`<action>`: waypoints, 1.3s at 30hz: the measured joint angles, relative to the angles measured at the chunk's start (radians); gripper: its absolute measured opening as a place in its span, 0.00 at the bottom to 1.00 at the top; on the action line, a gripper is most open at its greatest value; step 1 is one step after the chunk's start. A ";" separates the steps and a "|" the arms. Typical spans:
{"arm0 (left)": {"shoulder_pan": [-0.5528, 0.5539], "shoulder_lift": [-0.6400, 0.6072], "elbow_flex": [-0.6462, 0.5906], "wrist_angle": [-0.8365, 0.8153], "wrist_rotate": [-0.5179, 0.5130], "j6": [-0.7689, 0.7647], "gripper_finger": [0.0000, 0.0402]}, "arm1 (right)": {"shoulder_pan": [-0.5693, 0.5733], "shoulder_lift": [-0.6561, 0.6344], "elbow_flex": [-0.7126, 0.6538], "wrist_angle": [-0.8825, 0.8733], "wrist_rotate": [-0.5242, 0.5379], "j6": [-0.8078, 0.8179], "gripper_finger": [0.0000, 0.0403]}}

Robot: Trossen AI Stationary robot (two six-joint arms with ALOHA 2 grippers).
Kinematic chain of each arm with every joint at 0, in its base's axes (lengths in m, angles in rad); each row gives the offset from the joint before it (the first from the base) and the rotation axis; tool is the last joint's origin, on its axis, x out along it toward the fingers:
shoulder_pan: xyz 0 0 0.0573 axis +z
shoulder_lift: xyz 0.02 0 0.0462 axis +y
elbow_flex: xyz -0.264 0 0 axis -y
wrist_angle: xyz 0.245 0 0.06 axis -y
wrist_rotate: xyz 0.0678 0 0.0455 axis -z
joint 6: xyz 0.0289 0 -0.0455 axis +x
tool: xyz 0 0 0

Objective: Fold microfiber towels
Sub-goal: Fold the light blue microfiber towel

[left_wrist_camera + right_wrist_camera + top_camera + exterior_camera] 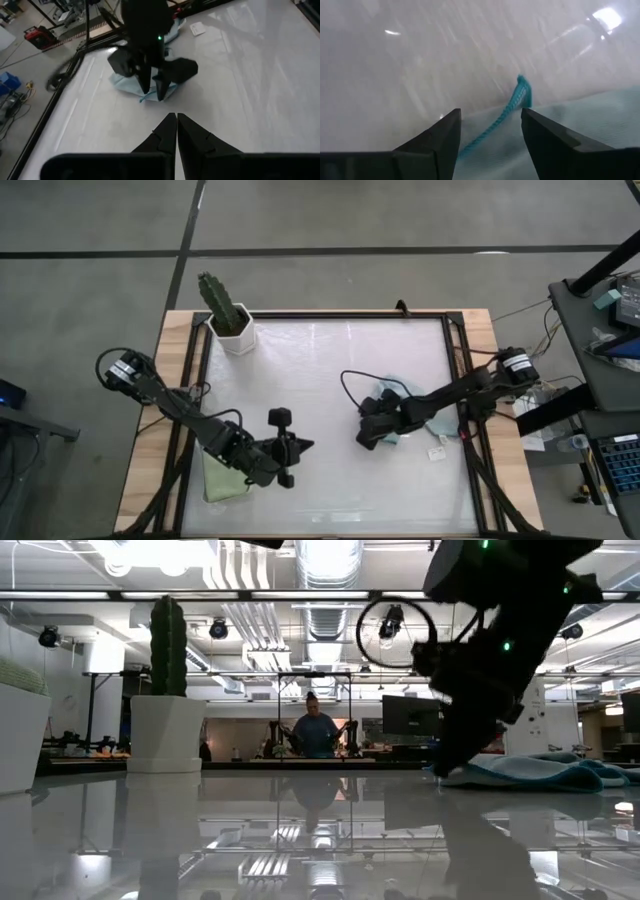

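Note:
A pale blue towel (397, 388) lies bunched on the white table right of centre; it also shows in the low view (530, 772). My right gripper (362, 440) stands open at the towel's near-left edge, pointing steeply down. In the right wrist view its fingers (491, 120) straddle the towel's teal-stitched edge (512, 107). My left gripper (300, 448) is shut, holds nothing and hovers near the table's front, pointing at the towel. A sage green towel (222, 482) lies flat under my left arm at the front left. My right gripper has one finger on either side of the pale blue towel's stitched edge (495, 127), coming from above at a slant. I cannot tell whether the fingertips (161, 90) touch the cloth.
A cactus in a white pot (232, 320) stands at the far left corner. A small white tag (437, 452) lies near the right edge. A black frame (455, 360) borders the table. A person (316, 730) stands in the room beyond the far edge.

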 joint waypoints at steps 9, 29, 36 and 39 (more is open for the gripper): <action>0.003 0.000 0.000 0.010 0.000 0.000 0.00 | 0.012 0.035 0.002 0.045 0.001 -0.051 0.33; 0.166 -0.001 -0.060 0.122 0.185 0.081 0.22 | 0.012 -0.311 0.001 0.233 -0.309 -0.651 0.02; 0.214 -0.001 -0.061 0.242 0.217 0.249 0.47 | 0.012 -0.446 0.017 0.278 -0.424 -0.727 0.02; 0.235 0.000 -0.061 0.321 0.237 0.335 0.54 | 0.012 -0.463 0.090 0.243 -0.429 -0.752 0.02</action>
